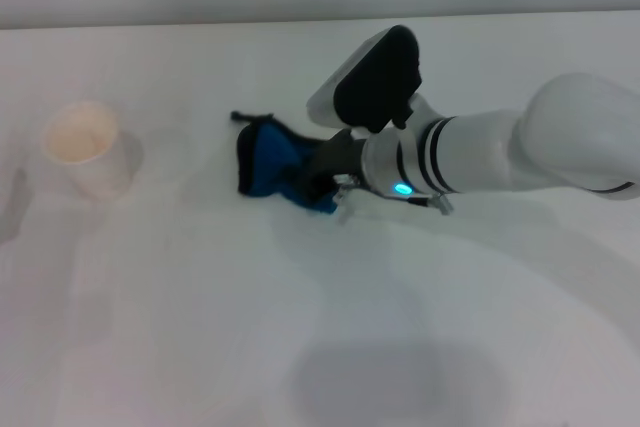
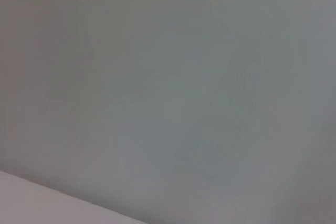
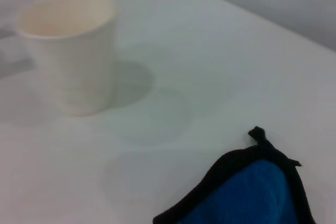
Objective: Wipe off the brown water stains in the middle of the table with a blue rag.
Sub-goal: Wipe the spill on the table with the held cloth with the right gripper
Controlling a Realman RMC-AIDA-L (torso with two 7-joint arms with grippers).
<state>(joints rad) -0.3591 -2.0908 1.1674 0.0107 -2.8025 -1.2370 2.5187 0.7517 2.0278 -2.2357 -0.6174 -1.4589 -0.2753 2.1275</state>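
Note:
The blue rag, bright blue with black edging and a small black loop, lies bunched on the white table near the middle. My right gripper reaches in from the right and is shut on the rag's right end. In the right wrist view the blue rag fills the near corner, with its loop sticking up. I cannot make out the brown water stains in any view. Only a faint pale patch shows on the table between the cup and the rag. My left gripper is out of view.
A white paper cup stands upright at the left of the table, also seen in the right wrist view as the cup. The right arm's white forearm crosses the right side. The left wrist view shows only a plain grey surface.

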